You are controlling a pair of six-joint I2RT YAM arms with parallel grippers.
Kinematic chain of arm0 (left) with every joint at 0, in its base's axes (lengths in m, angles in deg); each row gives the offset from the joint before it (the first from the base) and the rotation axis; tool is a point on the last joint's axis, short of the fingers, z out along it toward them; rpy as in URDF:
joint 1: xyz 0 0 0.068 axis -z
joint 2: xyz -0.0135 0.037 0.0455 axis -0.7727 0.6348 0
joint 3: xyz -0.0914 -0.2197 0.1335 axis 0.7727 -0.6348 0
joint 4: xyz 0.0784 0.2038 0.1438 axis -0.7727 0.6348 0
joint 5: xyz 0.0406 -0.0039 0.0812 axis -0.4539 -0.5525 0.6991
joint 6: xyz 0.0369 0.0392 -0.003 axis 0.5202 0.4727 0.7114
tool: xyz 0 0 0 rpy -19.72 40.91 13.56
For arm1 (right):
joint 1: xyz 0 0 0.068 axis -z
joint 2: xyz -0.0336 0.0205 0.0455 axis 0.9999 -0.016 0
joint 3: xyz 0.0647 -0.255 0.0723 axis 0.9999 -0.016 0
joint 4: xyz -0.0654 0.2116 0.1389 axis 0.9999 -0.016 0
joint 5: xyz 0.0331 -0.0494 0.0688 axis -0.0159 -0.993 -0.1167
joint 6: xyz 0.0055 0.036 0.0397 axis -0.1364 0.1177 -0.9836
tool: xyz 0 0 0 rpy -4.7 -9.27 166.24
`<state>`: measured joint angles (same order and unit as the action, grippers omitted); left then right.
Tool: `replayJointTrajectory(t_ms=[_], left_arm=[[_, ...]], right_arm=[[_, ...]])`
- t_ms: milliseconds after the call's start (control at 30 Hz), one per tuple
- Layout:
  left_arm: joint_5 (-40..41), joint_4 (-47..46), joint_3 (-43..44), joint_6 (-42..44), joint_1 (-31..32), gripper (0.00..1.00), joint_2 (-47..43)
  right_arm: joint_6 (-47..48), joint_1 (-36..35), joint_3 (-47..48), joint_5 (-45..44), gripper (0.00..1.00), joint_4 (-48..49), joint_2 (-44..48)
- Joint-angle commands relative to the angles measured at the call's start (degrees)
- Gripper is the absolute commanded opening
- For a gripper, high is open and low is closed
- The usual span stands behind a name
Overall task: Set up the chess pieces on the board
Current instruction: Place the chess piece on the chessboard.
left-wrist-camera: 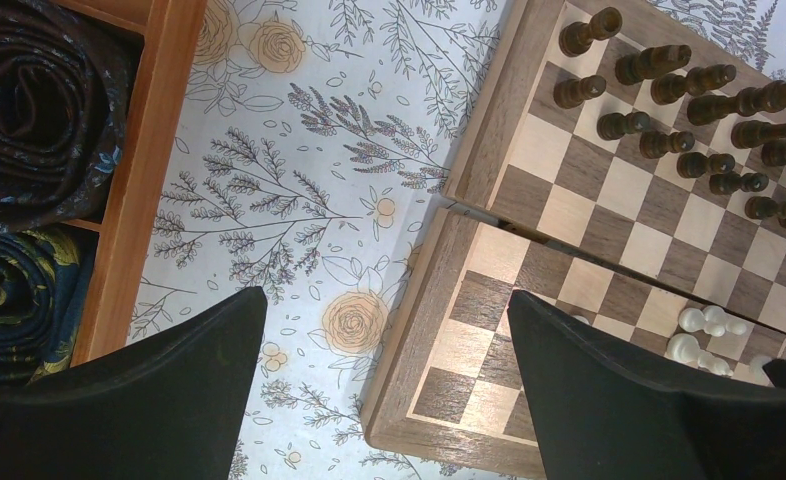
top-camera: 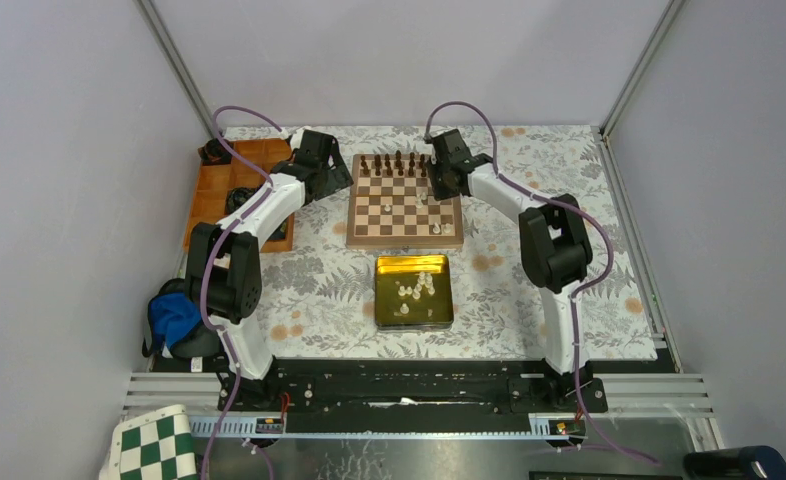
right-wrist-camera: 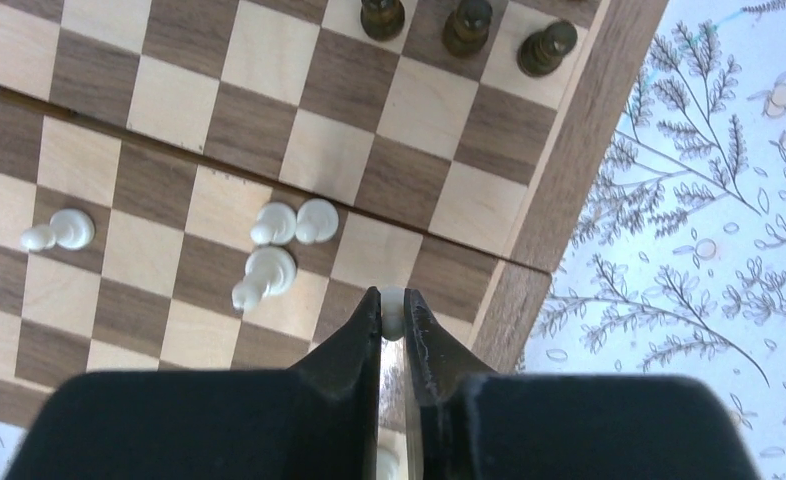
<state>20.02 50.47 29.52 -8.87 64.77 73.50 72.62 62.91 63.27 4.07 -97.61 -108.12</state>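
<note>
At the board [right-wrist-camera: 564, 170] right edge, right gripper [right-wrist-camera: 394, 296] clamps one cream piece [right-wrist-camera: 392, 315] upright, likely to seat it; left gripper [left-wrist-camera: 384, 300] gapes wide, empty, parked aside.

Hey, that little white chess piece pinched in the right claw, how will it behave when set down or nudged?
The white chess piece looks tiny and solid, so probably light and stiff. Its rounded top, pinched only at the right claw's tips, could slip or twist. With so small a footprint, it likely tips and rolls on the chessboard if nudged.
</note>
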Motion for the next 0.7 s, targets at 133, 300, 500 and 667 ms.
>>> replayJointTrajectory(t_ms=[133, 300, 500, 667], left_arm=[[0.99, 0.00, 0.12, 0.04, 0.43, 0.98, -1.08], [0.96, -0.04, -0.09, 0.05, 0.81, 0.98, -1.47], [0.88, -0.01, -0.32, -0.08, 1.00, 0.98, -1.76], [0.87, -0.15, -0.54, 0.06, 1.02, 0.98, -1.85]], right_arm=[[-0.07, 0.28, -5.78, -1.16, 0.03, 0.39, 8.83], [-0.75, 0.27, -8.64, -0.95, 0.03, 0.34, 10.81], [-1.27, 0.26, -10.89, -0.89, 0.03, 0.64, 11.56], [-1.71, 0.28, -12.02, -0.59, 0.03, 0.93, 11.77]])
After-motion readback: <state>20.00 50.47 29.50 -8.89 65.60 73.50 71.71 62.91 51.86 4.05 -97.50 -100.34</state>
